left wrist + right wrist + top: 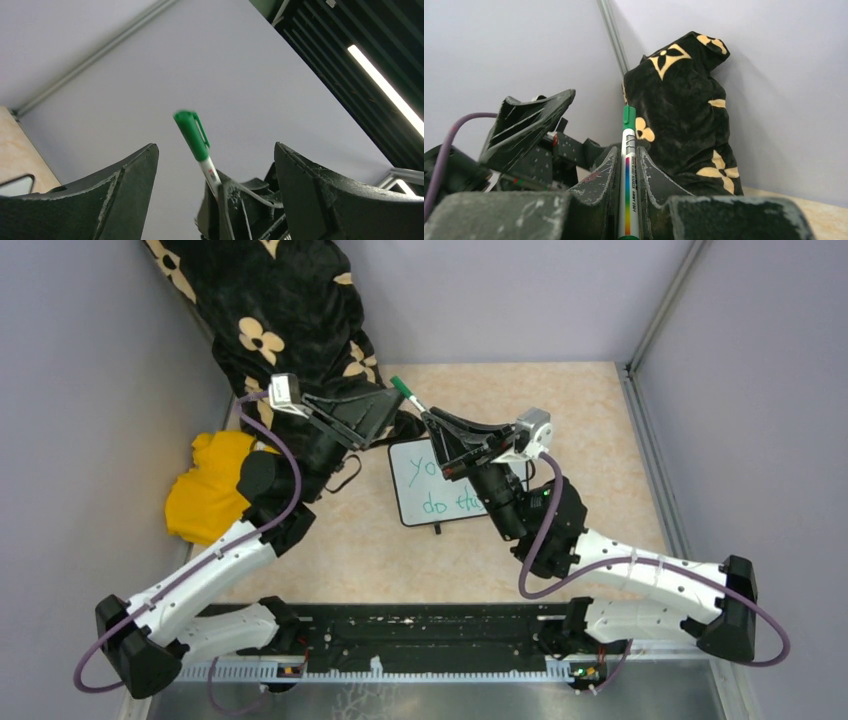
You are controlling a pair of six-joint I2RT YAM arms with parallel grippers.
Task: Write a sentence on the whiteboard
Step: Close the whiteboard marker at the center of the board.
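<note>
The right jaws are clamped together on a green marker. They grip its white barrel low down, so the capped green end stands clear above them. The writing end is well above the board and touches nothing.

Directly beneath these jaws, and partly hidden by their wrist, the whiteboard lies on the tabletop. The sentence shows on it in green in 2 lines. Only "yo" and "do th" are readable, and the arm covers the rest.

Just across the marker, the left jaws stand wide apart and hold nothing. They hover by the board's far corner, and they do not touch it.

I judge that no writing is under way. Any letters would go best with the marker kept steep and pressed lightly. The strokes should be short, and the left jaws should brace the frame so the glossy board does not slide.

Beyond the left jaws a black floral cloth is heaped, and a yellow cloth lies to their outer side.
</note>
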